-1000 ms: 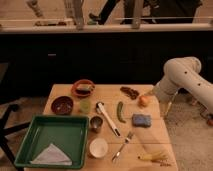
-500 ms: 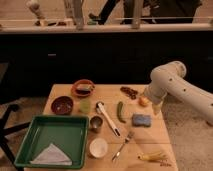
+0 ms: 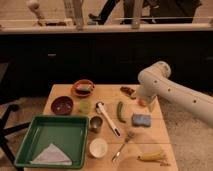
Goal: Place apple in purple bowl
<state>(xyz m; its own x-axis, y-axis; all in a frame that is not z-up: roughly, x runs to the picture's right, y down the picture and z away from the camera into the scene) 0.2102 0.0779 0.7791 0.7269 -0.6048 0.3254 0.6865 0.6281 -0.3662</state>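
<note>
Apparently gripper was above apple, desk's right edge.
It needed a sure hold (grip could not be told), then purple bowl, left edge.

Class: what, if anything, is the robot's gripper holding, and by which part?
Cannot be told: the gripper is above the apple near the right edge of the table, hiding any contact.

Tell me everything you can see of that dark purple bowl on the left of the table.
The round, shallow, dark maroon-purple bowl stands upright near the left edge of the light wooden table. It looks smooth, maybe plastic, with a redder inside. It sits in front of the orange-rimmed bowl and close to the far rim of the green tray; whether it touches them is unclear. Nothing holds it: the robot's gripper is at the table's right side, above the small orange-red apple.
</note>
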